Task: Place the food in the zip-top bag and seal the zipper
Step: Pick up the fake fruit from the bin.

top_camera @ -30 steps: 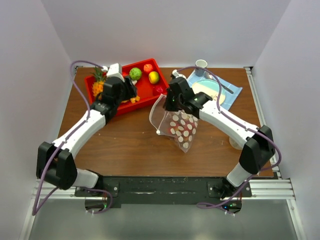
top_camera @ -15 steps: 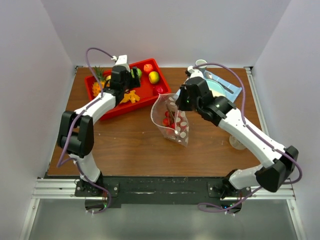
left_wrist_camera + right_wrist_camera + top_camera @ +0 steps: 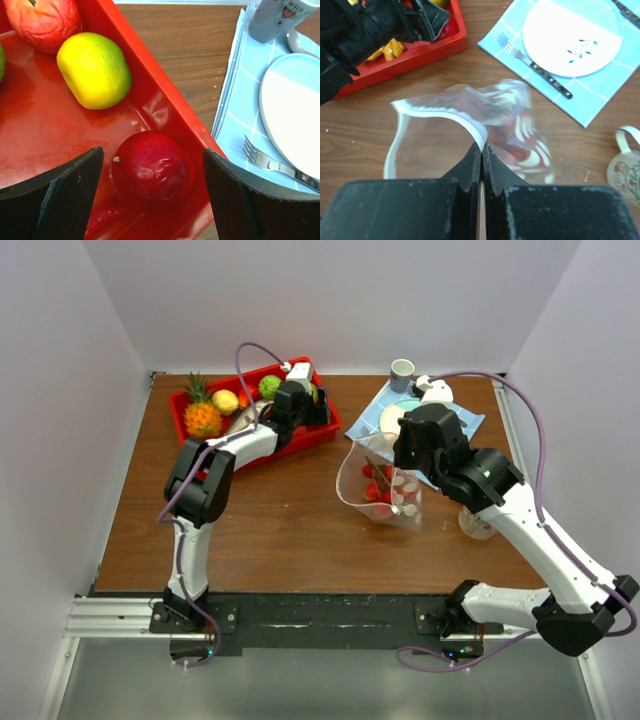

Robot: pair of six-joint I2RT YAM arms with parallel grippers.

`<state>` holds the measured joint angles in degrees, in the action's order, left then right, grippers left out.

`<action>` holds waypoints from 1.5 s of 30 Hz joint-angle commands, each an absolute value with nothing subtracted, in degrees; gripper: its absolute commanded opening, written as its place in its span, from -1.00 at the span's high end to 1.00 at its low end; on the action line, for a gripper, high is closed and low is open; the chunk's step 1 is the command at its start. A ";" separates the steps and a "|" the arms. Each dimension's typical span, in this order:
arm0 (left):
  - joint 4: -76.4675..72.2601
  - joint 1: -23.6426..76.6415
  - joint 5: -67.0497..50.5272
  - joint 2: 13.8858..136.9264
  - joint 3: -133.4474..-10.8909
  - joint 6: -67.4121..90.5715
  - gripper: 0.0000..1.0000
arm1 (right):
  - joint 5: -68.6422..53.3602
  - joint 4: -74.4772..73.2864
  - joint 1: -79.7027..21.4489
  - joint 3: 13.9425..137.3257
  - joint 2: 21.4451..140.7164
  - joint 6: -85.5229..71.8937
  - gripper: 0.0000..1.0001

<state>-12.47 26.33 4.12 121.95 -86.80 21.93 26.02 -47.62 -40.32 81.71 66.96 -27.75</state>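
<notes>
My left gripper (image 3: 152,160) is open over the right end of the red tray (image 3: 167,100), its fingers on either side of a round dark red fruit (image 3: 152,167) without touching it. Further back in the tray lie a yellow-green fruit (image 3: 94,70) and a red apple (image 3: 42,20). From above, the left gripper (image 3: 318,410) sits at the tray's right end. My right gripper (image 3: 482,146) is shut on the zipper (image 3: 435,112) of the clear dotted zip-top bag (image 3: 520,135), holding its mouth open. The bag (image 3: 385,495) hangs mid-table with red strawberries (image 3: 378,490) inside.
A blue placemat (image 3: 460,425) with a white plate (image 3: 572,37), a fork (image 3: 540,72) and a cup (image 3: 402,370) lies back right. A pineapple (image 3: 200,415) stands at the tray's left end. A small floral mug (image 3: 475,525) sits near the right edge.
The left gripper has swung right along the tray to its right end and opened wider. The right gripper has carried the bag to the right, still gripping its rim.
</notes>
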 commanded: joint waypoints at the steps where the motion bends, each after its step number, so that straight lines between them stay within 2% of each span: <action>1: -15.30 26.89 6.76 124.01 -90.96 22.32 -0.72 | 28.92 -47.46 -39.99 83.06 66.88 -26.28 1.00; 8: -14.50 27.77 10.37 124.19 -88.24 22.41 -0.86 | 24.87 -41.93 -39.99 78.66 71.45 -27.16 1.00; 25: -10.20 28.83 10.02 126.83 -87.71 25.22 -0.91 | 20.30 -35.95 -39.90 75.76 78.66 -29.09 1.00; 28: -10.63 28.83 10.63 126.83 -88.24 24.87 -0.75 | 20.13 -35.86 -39.99 75.67 79.10 -29.09 1.00; 30: -10.37 28.74 10.37 126.91 -89.12 24.35 -0.42 | 20.21 -35.77 -39.99 75.59 79.28 -29.09 1.00; 31: -10.11 28.74 10.46 127.00 -89.99 24.08 -0.16 | 20.21 -35.86 -39.99 75.59 79.28 -29.09 1.00; 33: -9.67 28.74 10.81 126.13 -90.18 23.73 0.10 | 20.13 -35.77 -39.90 75.59 79.28 -29.09 1.00; 34: -9.84 28.74 11.51 125.51 -90.00 23.47 0.30 | 20.21 -35.68 -39.90 75.50 79.28 -29.18 1.00; 36: -10.02 28.65 12.56 123.32 -89.39 22.68 0.40 | 20.30 -35.77 -39.90 75.76 79.54 -29.09 1.00; 37: -9.93 28.57 13.79 122.53 -89.30 22.50 0.55 | 20.30 -35.77 -39.90 75.85 79.72 -29.18 1.00; 41: -9.76 26.99 15.64 117.08 -87.46 21.80 0.70 | 19.69 -35.07 -39.90 76.38 80.94 -29.35 1.00; 45: -10.37 25.58 15.29 111.90 -83.42 21.36 0.72 | 19.07 -34.19 -39.90 76.29 82.70 -29.88 1.00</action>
<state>-7.84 27.53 12.91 120.44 -85.71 23.05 19.77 -36.58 -40.07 75.61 81.36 -28.77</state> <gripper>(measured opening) 0.671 0.014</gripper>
